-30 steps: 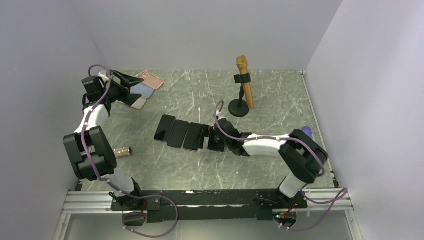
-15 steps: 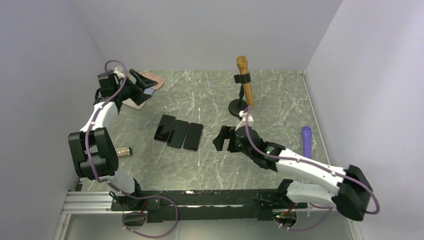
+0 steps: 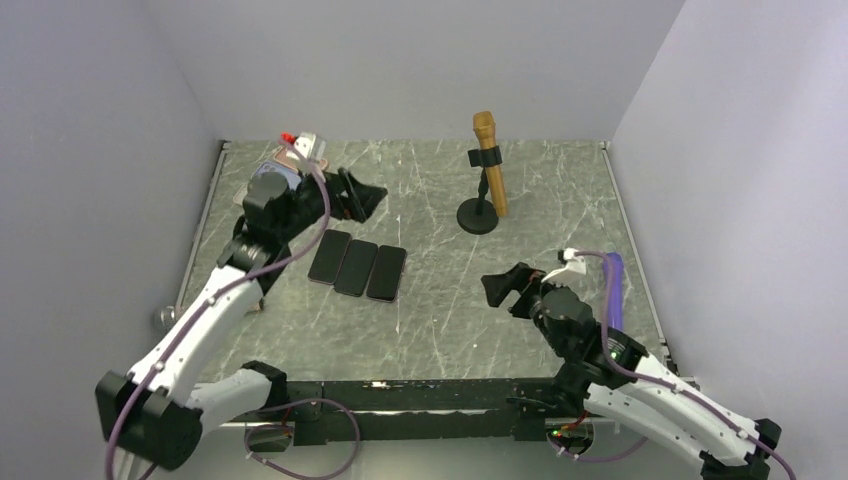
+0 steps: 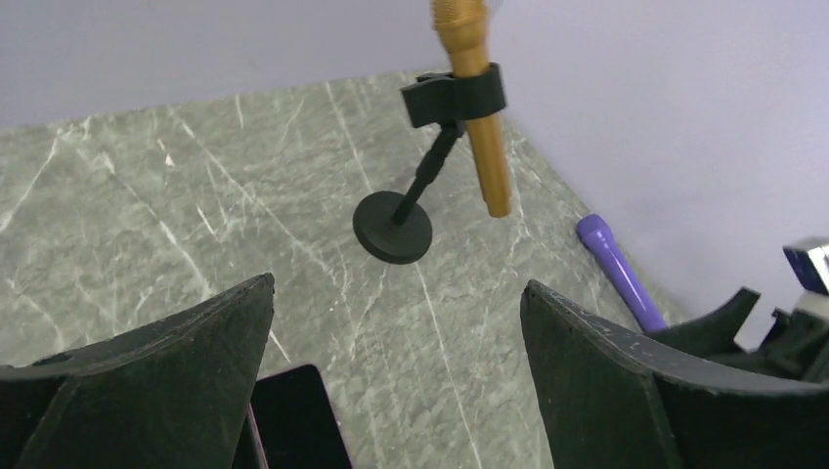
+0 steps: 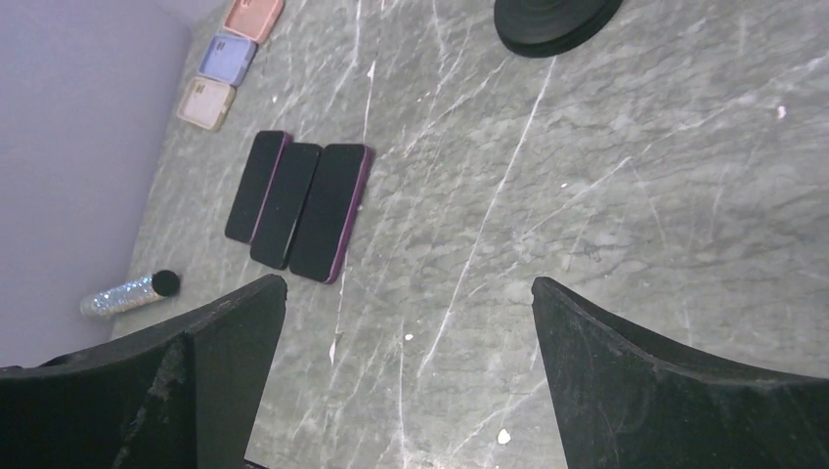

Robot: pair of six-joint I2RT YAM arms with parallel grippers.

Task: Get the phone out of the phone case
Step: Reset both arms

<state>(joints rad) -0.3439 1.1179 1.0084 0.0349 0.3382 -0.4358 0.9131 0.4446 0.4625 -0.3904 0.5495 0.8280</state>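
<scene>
Three dark phones lie side by side, screens up, left of the table's middle (image 3: 356, 267), and they also show in the right wrist view (image 5: 288, 203). The rightmost phone (image 5: 327, 212) has a purple rim round it. Three empty cases, pink (image 5: 254, 15), lavender (image 5: 227, 59) and beige (image 5: 206, 103), lie at the back left. My left gripper (image 3: 362, 200) is open and empty, above the table just behind the phones, with one phone's corner (image 4: 298, 420) below its left finger. My right gripper (image 3: 505, 290) is open and empty, well right of the phones.
A gold microphone (image 3: 487, 165) stands in a black stand with a round base (image 3: 478, 217) at the back middle. A purple cylinder (image 3: 613, 290) lies by the right wall. A glittery silver cylinder (image 5: 127, 293) lies near the left edge. Grey walls enclose the table.
My left arm has swung from the cases at the back left to behind the phones. My right arm has pulled back from the phones toward the near right.
</scene>
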